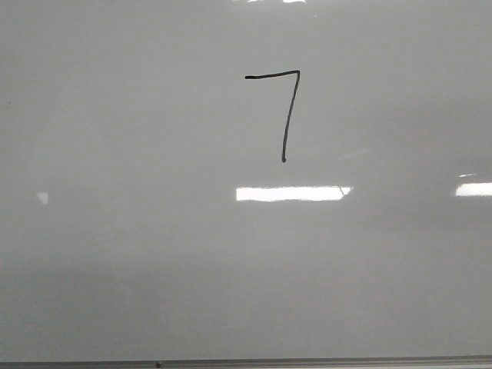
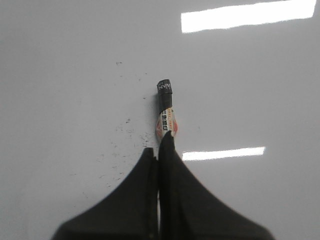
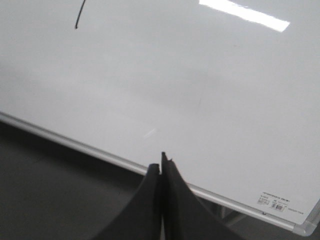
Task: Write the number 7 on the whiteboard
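Observation:
A black hand-drawn number 7 (image 1: 284, 108) stands on the glossy whiteboard (image 1: 154, 254) in the front view, above the middle; no gripper shows there. The end of its downstroke (image 3: 79, 17) shows in the right wrist view. My left gripper (image 2: 160, 145) is shut and empty; beyond its tips is a marker (image 2: 167, 112) with a black end and an orange-white label, lying on bare board (image 2: 75, 75) with faint ink specks. My right gripper (image 3: 161, 162) is shut and empty, over the board's metal edge strip (image 3: 100, 152).
Bright rectangular light reflections (image 1: 290, 193) lie on the board. A metal edge strip (image 1: 307, 362) runs along its bottom. In the right wrist view a dark surface (image 3: 50, 200) lies beyond the edge, and a small label (image 3: 272, 201) sits by the board's corner.

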`<action>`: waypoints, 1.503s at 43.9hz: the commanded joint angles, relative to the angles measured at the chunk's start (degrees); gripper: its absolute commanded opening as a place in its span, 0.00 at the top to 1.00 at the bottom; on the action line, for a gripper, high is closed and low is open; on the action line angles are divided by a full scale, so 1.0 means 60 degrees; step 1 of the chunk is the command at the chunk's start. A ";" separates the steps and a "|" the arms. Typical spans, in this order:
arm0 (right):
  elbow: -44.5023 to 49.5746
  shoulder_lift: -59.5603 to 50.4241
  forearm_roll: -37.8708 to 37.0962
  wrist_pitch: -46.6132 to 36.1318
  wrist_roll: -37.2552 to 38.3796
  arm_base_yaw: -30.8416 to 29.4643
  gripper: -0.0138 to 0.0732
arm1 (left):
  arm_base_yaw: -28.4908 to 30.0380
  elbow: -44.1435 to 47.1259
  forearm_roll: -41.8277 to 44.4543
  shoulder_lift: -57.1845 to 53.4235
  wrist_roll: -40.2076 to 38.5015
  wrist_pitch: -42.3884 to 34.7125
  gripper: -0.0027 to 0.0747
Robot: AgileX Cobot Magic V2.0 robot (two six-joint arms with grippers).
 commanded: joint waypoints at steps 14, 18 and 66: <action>0.4745 -0.2375 0.0098 -0.7484 -0.0038 -0.1642 0.92 | -0.0067 0.0126 -0.0017 -0.0142 0.0010 -0.0812 0.99; 0.5479 -0.2397 0.0098 -0.8239 -0.0038 -0.1891 0.92 | -0.0067 0.0126 -0.0017 -0.0142 0.0010 -0.0812 0.99; 0.5919 -0.2409 -0.0024 -0.8939 0.1367 -0.1944 0.92 | -0.0067 0.0126 -0.0017 -0.0125 0.0010 -0.0812 0.99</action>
